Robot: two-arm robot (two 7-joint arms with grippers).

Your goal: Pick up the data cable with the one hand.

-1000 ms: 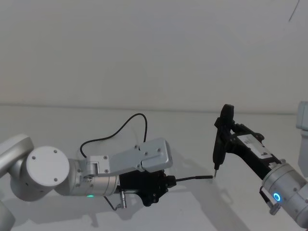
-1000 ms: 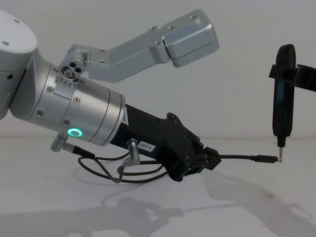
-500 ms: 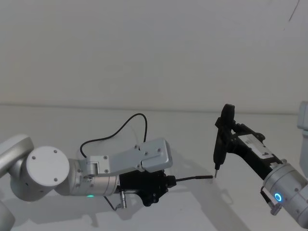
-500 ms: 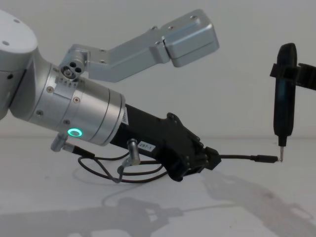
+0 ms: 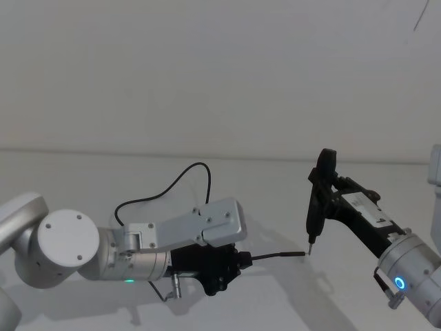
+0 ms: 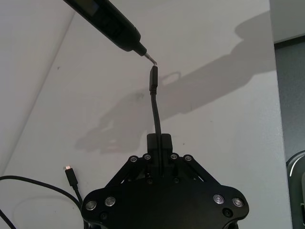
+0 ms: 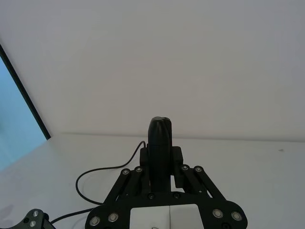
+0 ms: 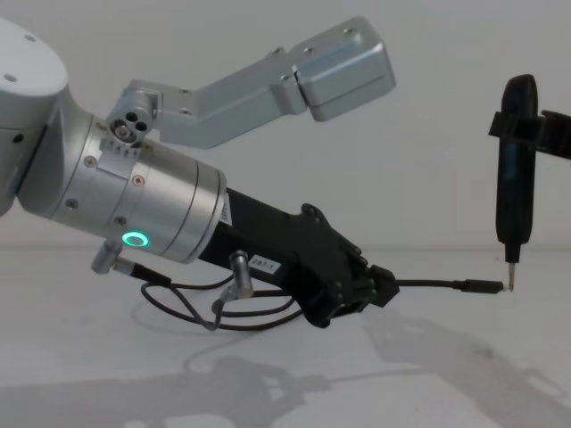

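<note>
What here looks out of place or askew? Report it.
Nothing is spilled or damaged. One oddity: the left gripper holds the data cable out level above the table, and the thin metal tip of the upright black tool in the right gripper sits right at the cable's plug.

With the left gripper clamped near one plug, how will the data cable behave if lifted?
The data cable loops loosely, so its slack probably trails limp. The short held end juts straight from the left gripper, seemingly stiff enough to aim. Thin, likely light.
</note>
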